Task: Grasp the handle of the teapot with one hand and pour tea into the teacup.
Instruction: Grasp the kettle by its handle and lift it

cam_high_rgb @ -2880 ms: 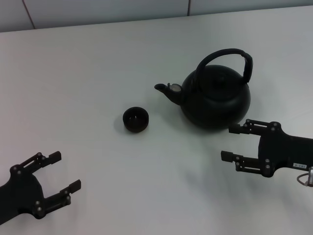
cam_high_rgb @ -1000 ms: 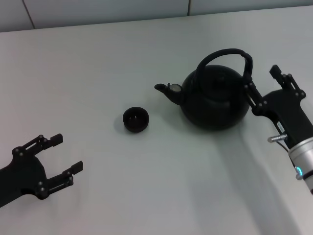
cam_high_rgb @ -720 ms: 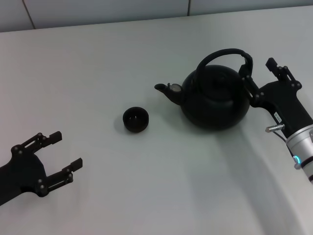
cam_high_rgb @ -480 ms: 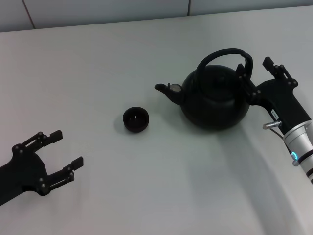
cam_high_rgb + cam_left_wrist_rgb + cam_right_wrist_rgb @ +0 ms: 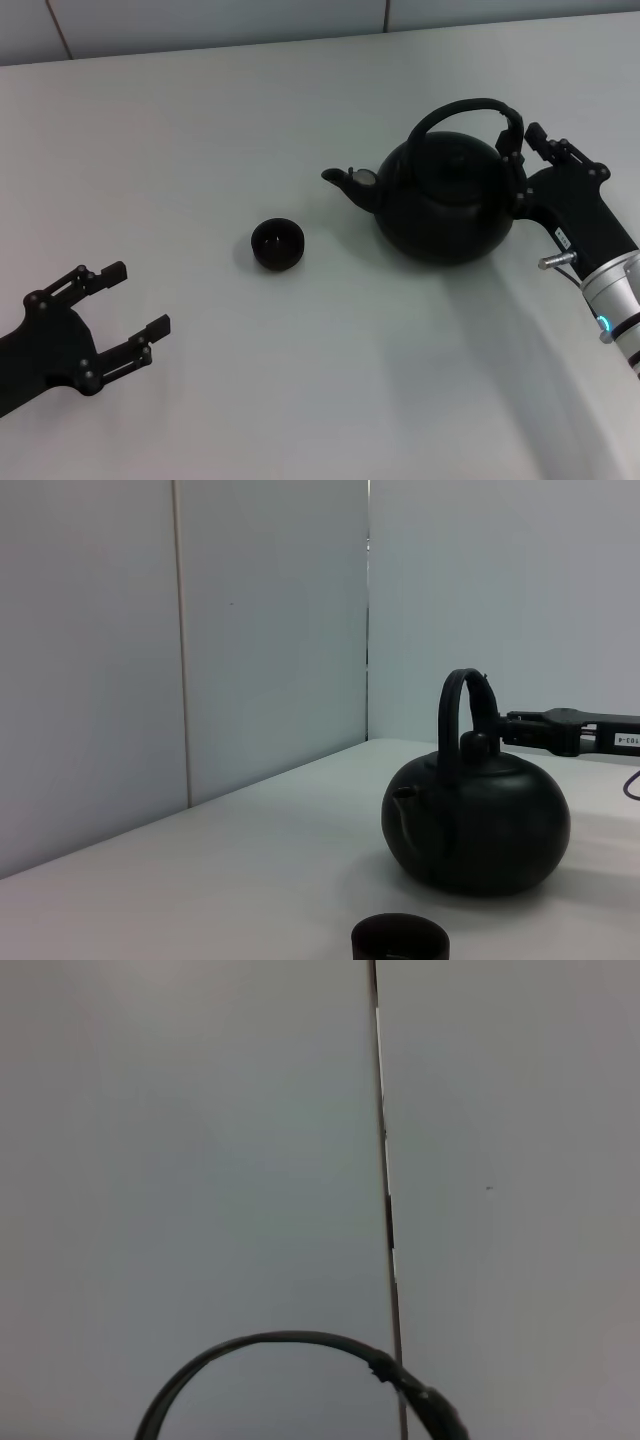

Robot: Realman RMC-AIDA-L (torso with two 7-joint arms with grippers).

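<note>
The fingers (image 5: 112,271) of the left gripper (image 5: 118,317) are spread apart and hold nothing; it hovers low over the near left part of the white table (image 5: 180,130), palm turned toward the middle, much as it was a moment ago, and looks idle. Moving right, the teacup (image 5: 278,244) sits alone on the table, well apart from that gripper and near the spout of the teapot (image 5: 446,200). The teapot stands upright right of centre, spout pointing left toward the teacup; compared with half a second ago it has shifted slightly rightward and away, probably nudged by the right arm. At the far right, the right gripper (image 5: 520,148) has closed in on the right end of the handle (image 5: 462,110), where the hoop drops to the pot's shoulder. Its forearm reaches in from the lower right, wrist angled up and to the left. The fingers appear apart, set on either side of the hoop but not yet clamped on it, though the dark shapes overlap. The grasp looks about to happen; lifting and pouring are not yet begun.
</note>
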